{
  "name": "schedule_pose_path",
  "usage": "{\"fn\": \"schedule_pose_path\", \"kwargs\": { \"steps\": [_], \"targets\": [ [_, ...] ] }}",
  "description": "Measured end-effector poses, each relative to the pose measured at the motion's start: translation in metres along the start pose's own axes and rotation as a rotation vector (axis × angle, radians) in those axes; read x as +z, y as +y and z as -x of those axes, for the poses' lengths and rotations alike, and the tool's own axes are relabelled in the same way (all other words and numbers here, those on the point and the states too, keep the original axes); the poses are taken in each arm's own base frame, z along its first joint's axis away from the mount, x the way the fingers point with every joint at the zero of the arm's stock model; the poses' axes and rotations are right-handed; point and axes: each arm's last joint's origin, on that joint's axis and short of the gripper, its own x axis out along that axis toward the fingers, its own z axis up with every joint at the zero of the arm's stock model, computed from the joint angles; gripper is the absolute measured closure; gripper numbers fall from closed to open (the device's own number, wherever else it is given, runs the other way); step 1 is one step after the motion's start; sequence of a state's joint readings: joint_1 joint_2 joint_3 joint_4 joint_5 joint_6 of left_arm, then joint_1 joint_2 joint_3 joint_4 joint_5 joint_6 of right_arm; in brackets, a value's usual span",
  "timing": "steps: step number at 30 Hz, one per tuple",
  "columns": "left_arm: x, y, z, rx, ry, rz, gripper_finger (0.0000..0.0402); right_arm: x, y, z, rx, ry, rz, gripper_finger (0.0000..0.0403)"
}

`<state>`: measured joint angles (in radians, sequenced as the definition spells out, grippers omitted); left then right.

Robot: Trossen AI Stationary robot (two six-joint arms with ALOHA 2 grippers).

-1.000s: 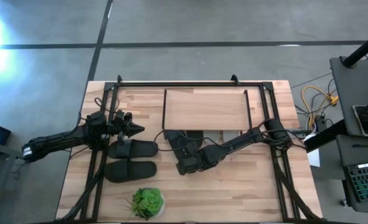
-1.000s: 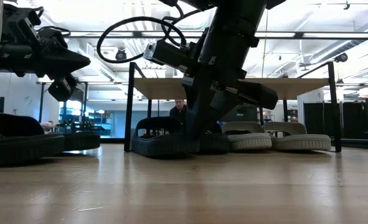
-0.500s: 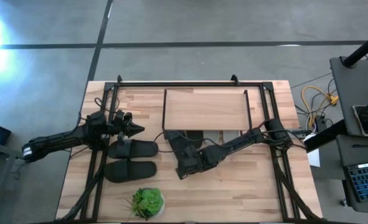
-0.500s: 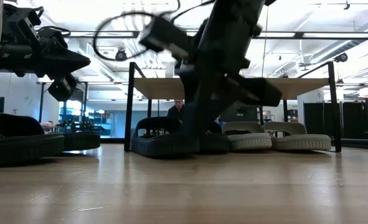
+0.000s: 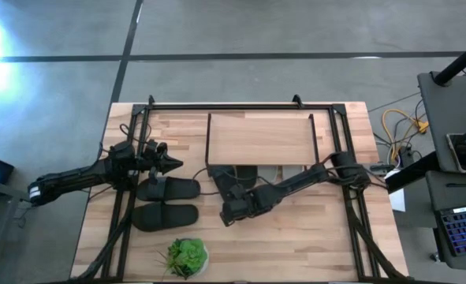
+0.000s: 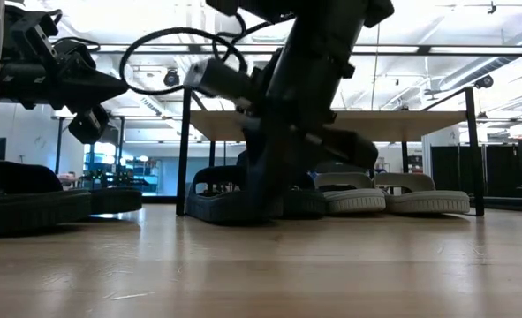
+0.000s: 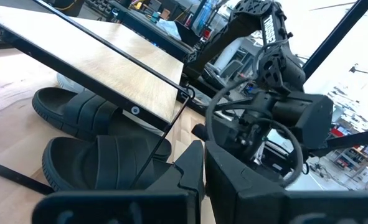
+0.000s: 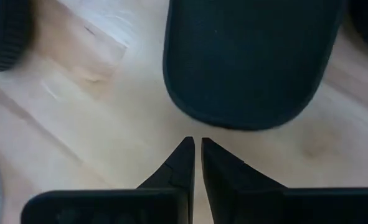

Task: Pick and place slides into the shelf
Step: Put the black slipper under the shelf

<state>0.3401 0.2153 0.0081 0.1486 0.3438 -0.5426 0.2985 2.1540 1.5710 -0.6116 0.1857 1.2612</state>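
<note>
The shelf (image 5: 260, 138) stands at the table's far middle on thin black legs. A charcoal slide (image 8: 252, 62) lies at its front left corner, its rounded end toward my right gripper (image 8: 196, 144). That gripper is shut, points steeply down and stops just short of this end. In the low view the right arm stands in front of the charcoal slides (image 6: 221, 205). Two light grey slides (image 6: 389, 200) rest under the shelf. A black pair (image 5: 168, 202) lies flat at the left. My left gripper (image 5: 169, 164) hovers shut above that pair.
A small green plant (image 5: 187, 256) stands near the front edge, left of the middle. Black frame rails (image 5: 351, 213) run along both sides of the table. Bare wood lies between the plant and the right rail.
My right arm has leaned a little toward the table's left and down, and its wrist has rolled slightly. The gripper stays shut. The slides lie where they were.
</note>
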Motion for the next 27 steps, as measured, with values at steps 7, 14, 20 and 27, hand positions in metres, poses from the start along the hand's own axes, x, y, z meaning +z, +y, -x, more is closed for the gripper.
{"fn": "schedule_pose_path", "kwargs": {
  "steps": [7, 14, 20, 27],
  "targets": [
    [0.000, 0.000, 0.000, 0.000, 0.000, 0.000, 0.0400, 0.011, 0.002, -0.005, 0.015, -0.095, 0.031, 0.0381],
    [0.000, 0.000, 0.000, 0.000, 0.000, 0.000, 0.0400, 0.033, 0.002, -0.008, 0.060, -0.165, 0.076, 0.0381],
    [0.000, 0.000, 0.000, 0.000, 0.000, 0.000, 0.0400, 0.046, -0.003, -0.009, 0.048, -0.179, 0.098, 0.0381],
    [0.000, 0.000, 0.000, 0.000, 0.000, 0.000, 0.0400, 0.058, -0.006, -0.012, 0.054, -0.201, 0.128, 0.0381]
  ]
}}
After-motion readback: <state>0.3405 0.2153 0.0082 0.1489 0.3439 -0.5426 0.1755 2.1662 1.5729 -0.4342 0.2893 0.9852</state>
